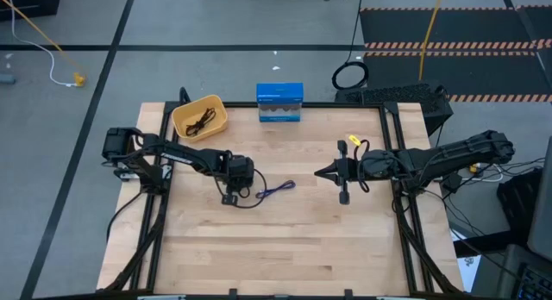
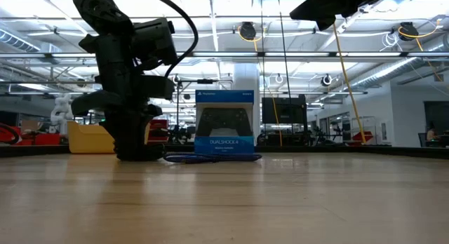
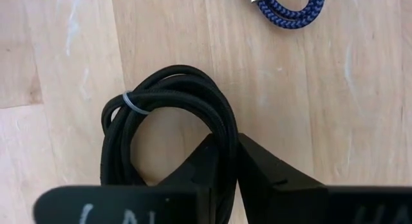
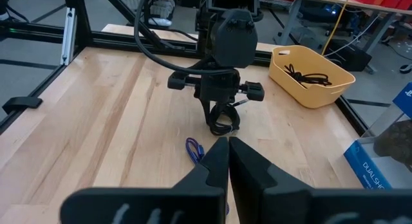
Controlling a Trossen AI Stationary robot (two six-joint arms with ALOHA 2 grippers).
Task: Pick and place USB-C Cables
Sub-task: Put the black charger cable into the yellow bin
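Note:
A black USB-C cable (image 3: 164,102), a small coil bound by a clear tie, lies on the wooden table under my left gripper (image 3: 225,161), which is shut on it. In the high view that gripper (image 1: 235,195) stands left of the table's middle. The purple-blue cable (image 1: 278,189) lies flat on the table just to its right, also showing in the left wrist view (image 3: 291,6). Another black cable (image 1: 201,121) lies inside the yellow bin (image 1: 216,106). My right gripper (image 1: 321,172) is shut and hovers above the table, right of the purple-blue cable. My left gripper pinches several strands of the black cable's coil (image 3: 222,130) between its two fingers, on the side of the loop away from the clear tie (image 3: 132,102). The fingers come from above, pointing down. The coil lies on the table (image 3: 309,121).
A blue DualShock box (image 1: 279,102) stands at the far edge beside the yellow bin. A black metal frame (image 1: 392,136) borders the table. A large black ring coil (image 1: 349,75) lies on the floor beyond. Bare wood (image 1: 285,248) fills the near half.

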